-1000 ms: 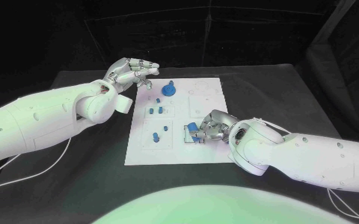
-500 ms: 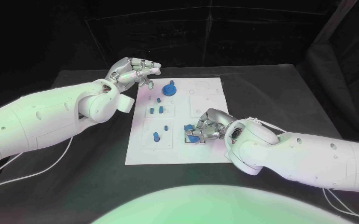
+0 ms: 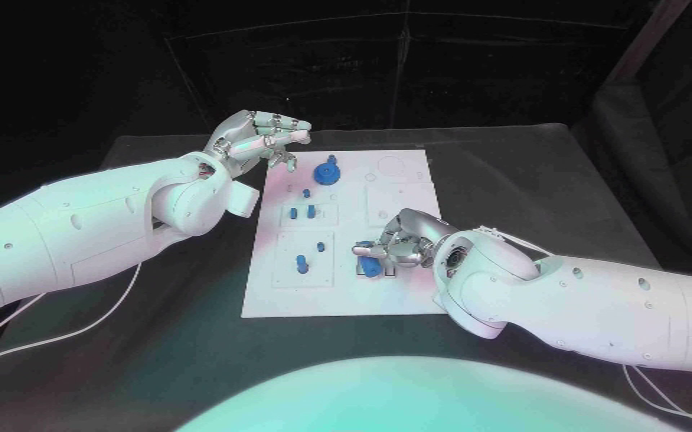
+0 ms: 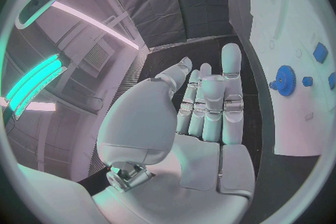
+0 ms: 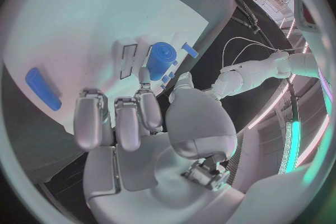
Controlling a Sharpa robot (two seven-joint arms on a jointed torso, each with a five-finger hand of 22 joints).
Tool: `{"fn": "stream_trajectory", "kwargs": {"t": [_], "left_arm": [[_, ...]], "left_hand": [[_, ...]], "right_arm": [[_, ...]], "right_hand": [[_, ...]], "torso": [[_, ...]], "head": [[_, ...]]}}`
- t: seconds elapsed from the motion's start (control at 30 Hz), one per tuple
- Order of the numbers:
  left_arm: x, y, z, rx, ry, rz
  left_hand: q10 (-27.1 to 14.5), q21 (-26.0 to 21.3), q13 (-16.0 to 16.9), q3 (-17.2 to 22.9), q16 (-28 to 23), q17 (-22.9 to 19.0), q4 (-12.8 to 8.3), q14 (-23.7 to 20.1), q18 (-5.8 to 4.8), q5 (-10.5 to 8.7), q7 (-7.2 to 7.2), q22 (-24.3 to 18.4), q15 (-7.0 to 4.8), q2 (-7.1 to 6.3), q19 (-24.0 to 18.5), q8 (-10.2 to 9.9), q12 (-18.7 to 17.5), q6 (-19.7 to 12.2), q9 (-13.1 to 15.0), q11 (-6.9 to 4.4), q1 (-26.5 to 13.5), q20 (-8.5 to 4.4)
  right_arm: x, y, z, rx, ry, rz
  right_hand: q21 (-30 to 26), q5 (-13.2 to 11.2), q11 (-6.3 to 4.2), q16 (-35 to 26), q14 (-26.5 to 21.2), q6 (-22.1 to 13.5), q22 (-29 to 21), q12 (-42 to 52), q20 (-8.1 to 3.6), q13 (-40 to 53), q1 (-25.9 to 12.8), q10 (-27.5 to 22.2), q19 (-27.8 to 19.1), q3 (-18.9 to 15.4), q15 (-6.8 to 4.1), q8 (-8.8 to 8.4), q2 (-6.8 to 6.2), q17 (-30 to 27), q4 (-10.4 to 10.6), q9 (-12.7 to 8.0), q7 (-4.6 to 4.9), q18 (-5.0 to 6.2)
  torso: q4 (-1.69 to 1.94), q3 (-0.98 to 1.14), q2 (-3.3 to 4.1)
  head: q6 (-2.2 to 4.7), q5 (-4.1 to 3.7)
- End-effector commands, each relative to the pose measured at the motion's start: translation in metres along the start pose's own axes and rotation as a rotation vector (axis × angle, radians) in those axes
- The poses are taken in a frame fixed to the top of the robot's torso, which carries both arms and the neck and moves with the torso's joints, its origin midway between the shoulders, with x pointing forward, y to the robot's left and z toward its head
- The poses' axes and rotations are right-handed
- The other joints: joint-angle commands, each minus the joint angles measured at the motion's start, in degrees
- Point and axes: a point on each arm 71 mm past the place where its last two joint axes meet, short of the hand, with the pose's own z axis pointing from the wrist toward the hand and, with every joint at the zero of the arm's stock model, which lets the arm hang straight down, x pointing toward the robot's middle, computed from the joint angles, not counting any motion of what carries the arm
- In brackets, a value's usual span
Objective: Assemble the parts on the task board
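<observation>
Right robot hand [image 3: 400, 245] sits over the near right part of the board [image 3: 408, 174], its fingers curled down round a blue part [image 3: 372, 266] that lies on the board; we cannot tell whether they actually grip it. Since a second ago this robot hand has crept a little toward the board's left side, and the part now shows beneath and on the near side of the fingers rather than beyond the fingertips. From the wrist we see the fingers bent above a blue cylinder [image 5: 160, 59], not plainly touching it. Left robot hand [image 3: 260, 140] hovers off the board's far left corner, fingers loosely bent and holding nothing, unchanged from earlier. A blue gear [image 3: 327, 171] stands at the board's far end, and small blue pegs [image 3: 302, 260] lie along its left half. The board rests on the black worktop [image 3: 505, 182].
</observation>
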Motion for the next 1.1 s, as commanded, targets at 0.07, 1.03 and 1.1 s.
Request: {"fn": "stream_trajectory", "kwargs": {"t": [0.07, 1.03, 1.1], "left_arm": [[0.001, -0.001, 0.001, 0.007, 0.006, -0.006], [-0.001, -0.001, 0.000, 0.005, 0.005, -0.006], [-0.001, -0.001, 0.000, 0.005, 0.005, -0.006]], "left_hand": [[-0.31, -0.33, 0.09, -0.35, -0.13, -0.07, 0.06, -0.44, 1.06, -0.15, 0.02, -0.08, 0.11, 0.66, -0.02, 0.09, 0.24, -0.03, 0.02, -0.09, -0.06, 0.20], [-0.34, -0.36, 0.09, -0.34, -0.08, -0.02, 0.05, -0.44, 1.06, -0.15, -0.01, -0.12, 0.11, 0.73, -0.03, 0.09, 0.27, -0.03, 0.02, -0.11, 0.03, 0.20], [-0.34, -0.36, 0.09, -0.34, -0.08, -0.02, 0.05, -0.44, 1.06, -0.15, -0.01, -0.12, 0.11, 0.73, -0.03, 0.09, 0.27, -0.03, 0.02, -0.11, 0.03, 0.20]], "right_arm": [[-0.002, 0.004, -0.004, -0.062, -0.010, -0.001], [-0.003, 0.001, -0.007, -0.148, 0.043, -0.044], [-0.002, 0.001, -0.005, -0.146, 0.044, -0.046]], "right_hand": [[-0.26, 1.56, -0.18, -0.15, 4.24, 0.15, 3.91, -0.30, -0.36, 1.65, 2.48, -0.05, -0.07, 1.03, -0.49, 0.18, 0.36, 5.88, -0.82, 0.09, -0.07, -1.07], [-0.32, 6.24, -0.28, -0.14, 4.30, 0.61, 4.08, -0.81, -0.37, 2.14, 16.60, -0.03, -0.02, 4.79, -0.56, -0.07, 3.46, 6.16, -8.39, -0.05, -0.12, -1.09], [-0.31, 5.02, -0.41, -0.12, 4.31, 0.65, 4.10, -0.81, -0.47, 2.21, 18.16, 0.00, -0.01, 5.76, -0.68, -0.20, 4.47, 6.23, -9.31, -0.13, -0.24, -1.09]], "torso": [[-0.09, 0.05, -0.02], [0.07, 0.00, 0.09], [0.07, 0.01, 0.10]], "head": [[0.02, 0.04], [-0.19, 0.21], [-0.27, 0.25]]}}
